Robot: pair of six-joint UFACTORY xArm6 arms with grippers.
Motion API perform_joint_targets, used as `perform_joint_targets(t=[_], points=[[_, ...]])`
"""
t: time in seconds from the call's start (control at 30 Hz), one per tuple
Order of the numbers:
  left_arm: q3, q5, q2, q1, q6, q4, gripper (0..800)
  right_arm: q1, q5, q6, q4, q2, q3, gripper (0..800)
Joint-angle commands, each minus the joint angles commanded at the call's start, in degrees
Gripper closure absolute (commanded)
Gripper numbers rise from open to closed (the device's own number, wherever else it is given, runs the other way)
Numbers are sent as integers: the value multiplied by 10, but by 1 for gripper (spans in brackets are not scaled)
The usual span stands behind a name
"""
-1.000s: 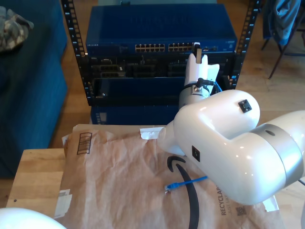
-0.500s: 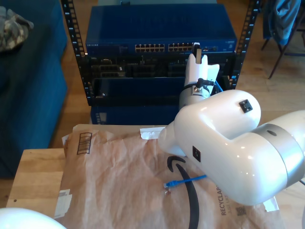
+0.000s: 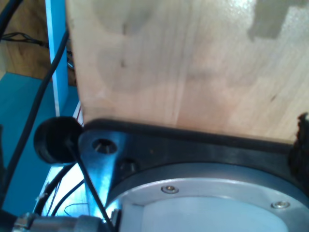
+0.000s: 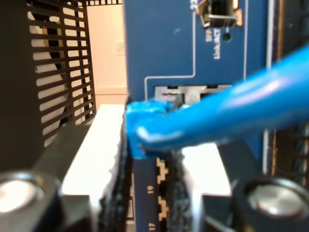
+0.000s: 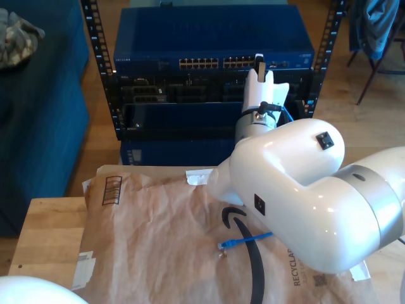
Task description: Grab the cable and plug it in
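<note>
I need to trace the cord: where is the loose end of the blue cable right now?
The loose plug of the cable lies on the brown paper, in the lower middle of the exterior view, beside the black printed curve and left of the white arm.

Rack (image 5: 95, 69) stands behind the table (image 5: 44, 234), w/ the switch (image 5: 209, 44) in its top slot. Paper (image 5: 158, 247) lies on the table; the cable (image 5: 243, 241) end lies on the paper, in the exterior view's lower middle, left of the arm (image 5: 304, 190). My second gripper (image 5: 260, 63) is at the switch's front, near its ports on the exterior view's right, w/ the cable's plug (image 4: 145, 130) between its jaws.
</note>
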Motion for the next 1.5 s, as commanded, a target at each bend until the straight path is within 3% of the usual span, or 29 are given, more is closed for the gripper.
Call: perform_joint_targets(t=[0.77,0.97,1.5], points=[[0,0,0,0,0,0,0,-3,-1,2,0,7,1,799],[0,0,0,0,0,0,0,-3,0,2,0,7,-1,768],[0,0,0,0,0,0,0,-4,5,2,0,7,-15,790]])
